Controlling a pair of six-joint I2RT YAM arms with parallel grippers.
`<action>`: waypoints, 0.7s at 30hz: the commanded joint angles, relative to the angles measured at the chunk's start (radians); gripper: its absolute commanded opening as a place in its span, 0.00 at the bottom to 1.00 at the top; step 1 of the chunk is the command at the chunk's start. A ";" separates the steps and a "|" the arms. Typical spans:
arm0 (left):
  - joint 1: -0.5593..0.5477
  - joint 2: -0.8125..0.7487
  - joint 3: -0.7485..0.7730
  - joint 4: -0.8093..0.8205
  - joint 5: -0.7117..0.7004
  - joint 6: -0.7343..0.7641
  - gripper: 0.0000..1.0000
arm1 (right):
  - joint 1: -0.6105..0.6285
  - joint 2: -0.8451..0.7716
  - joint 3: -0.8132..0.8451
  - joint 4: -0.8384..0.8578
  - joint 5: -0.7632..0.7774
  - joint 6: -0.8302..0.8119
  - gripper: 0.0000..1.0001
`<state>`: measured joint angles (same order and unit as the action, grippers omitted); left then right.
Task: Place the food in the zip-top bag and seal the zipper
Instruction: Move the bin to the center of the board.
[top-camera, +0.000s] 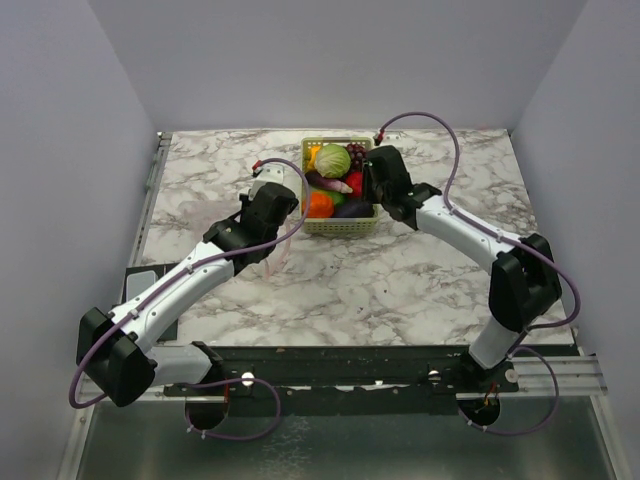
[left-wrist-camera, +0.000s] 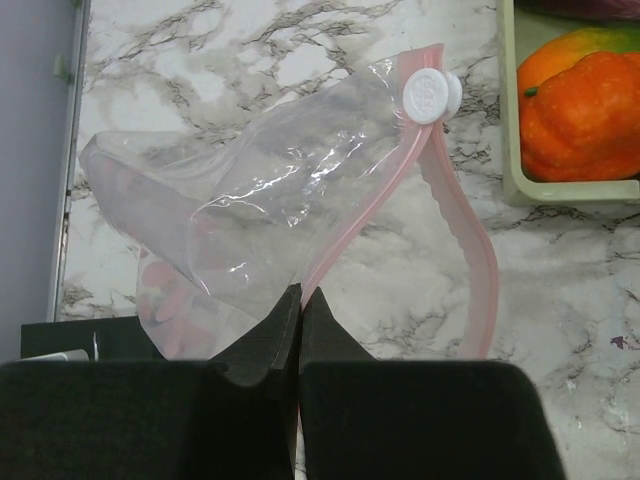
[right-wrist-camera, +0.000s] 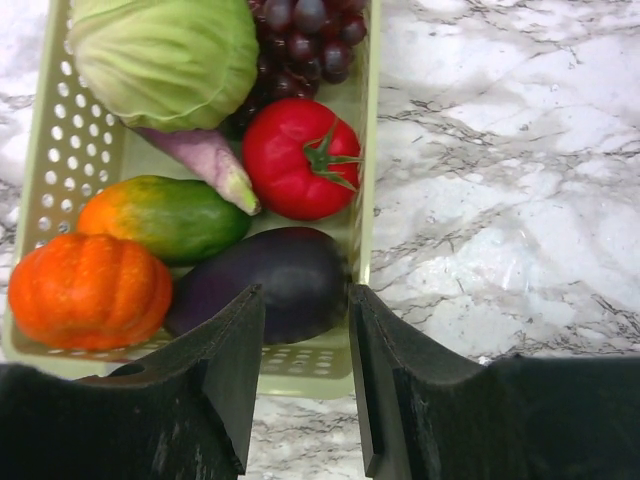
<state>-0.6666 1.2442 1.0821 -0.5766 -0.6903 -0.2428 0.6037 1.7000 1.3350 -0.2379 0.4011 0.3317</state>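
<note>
Seen from above, two robot arms reach over a marble table (top-camera: 400, 290) toward a yellow-green basket (top-camera: 341, 228) of toy produce, a cabbage (top-camera: 333, 160) and grapes (top-camera: 356, 152) at its far end. The left gripper (top-camera: 268, 192) sits just left of the basket, and the right gripper (top-camera: 372, 185) is at the basket's right wall.

From the left wrist, the left gripper (left-wrist-camera: 300, 305) has its fingers pressed together on the pink zipper (left-wrist-camera: 462, 245) of the clear bag (left-wrist-camera: 250, 200). The bag hangs crumpled from the gripper beside the basket, its mouth gaping, a white slider (left-wrist-camera: 431, 95) at the far end of the strip.

From the right wrist, the right gripper (right-wrist-camera: 305, 335) stands about half open, straddling the end of the eggplant (right-wrist-camera: 265, 280) at the basket's near wall; whether the pads touch it is unclear. The tomato (right-wrist-camera: 300, 160), a green-orange fruit (right-wrist-camera: 165, 215) and a pumpkin (right-wrist-camera: 88, 290) all remain in the basket, none in the bag
</note>
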 joint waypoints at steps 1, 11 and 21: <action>0.003 -0.010 -0.014 0.017 0.035 0.001 0.00 | -0.036 0.046 0.003 -0.033 -0.044 -0.019 0.45; 0.003 -0.020 -0.018 0.018 0.030 0.003 0.00 | -0.109 0.157 0.084 -0.055 -0.103 -0.042 0.44; 0.003 -0.026 -0.019 0.018 0.025 0.006 0.00 | -0.124 0.225 0.112 -0.064 -0.110 -0.045 0.33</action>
<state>-0.6666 1.2434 1.0714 -0.5697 -0.6765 -0.2420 0.4889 1.8961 1.4227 -0.2874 0.3115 0.2943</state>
